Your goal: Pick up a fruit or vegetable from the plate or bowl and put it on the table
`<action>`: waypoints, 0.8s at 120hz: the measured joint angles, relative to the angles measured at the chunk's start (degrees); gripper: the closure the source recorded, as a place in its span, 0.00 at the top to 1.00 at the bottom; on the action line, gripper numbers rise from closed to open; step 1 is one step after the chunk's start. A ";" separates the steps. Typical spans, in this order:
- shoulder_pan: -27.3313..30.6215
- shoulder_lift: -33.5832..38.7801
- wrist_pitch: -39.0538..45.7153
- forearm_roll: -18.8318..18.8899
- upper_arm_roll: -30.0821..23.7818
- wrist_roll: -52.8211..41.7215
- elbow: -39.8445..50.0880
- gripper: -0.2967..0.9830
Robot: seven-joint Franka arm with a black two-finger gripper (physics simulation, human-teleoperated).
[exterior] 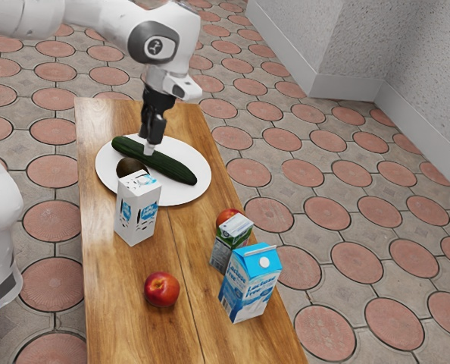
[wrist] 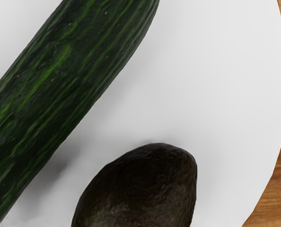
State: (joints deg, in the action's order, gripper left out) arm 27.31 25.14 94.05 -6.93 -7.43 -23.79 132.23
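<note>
descent seems underway, gripper [exterior: 149,149] above the plate, heading for the avocado, lower middle.
jaws apart or together, i cannot tell; next, grip firmly, lift off the plate [exterior: 198,164].

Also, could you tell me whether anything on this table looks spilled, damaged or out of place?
Nothing stands out: the cucumber and avocado lie on the plate, the three cartons stand upright, and I see no spill or damage.

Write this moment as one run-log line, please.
Gripper: low over white round plate | long green cucumber: on plate | dark oval avocado: on plate, beside cucumber
</note>
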 joint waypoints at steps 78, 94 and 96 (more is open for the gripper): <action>0.29 4.11 3.98 -1.80 -0.51 -0.90 10.17 0.77; 0.37 4.04 6.37 -2.87 -0.42 -0.99 10.89 0.77; 0.37 4.01 6.70 -3.11 -0.41 -1.00 10.93 0.77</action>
State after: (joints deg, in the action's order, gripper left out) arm 27.68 29.15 100.75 -10.04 -7.84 -24.79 143.15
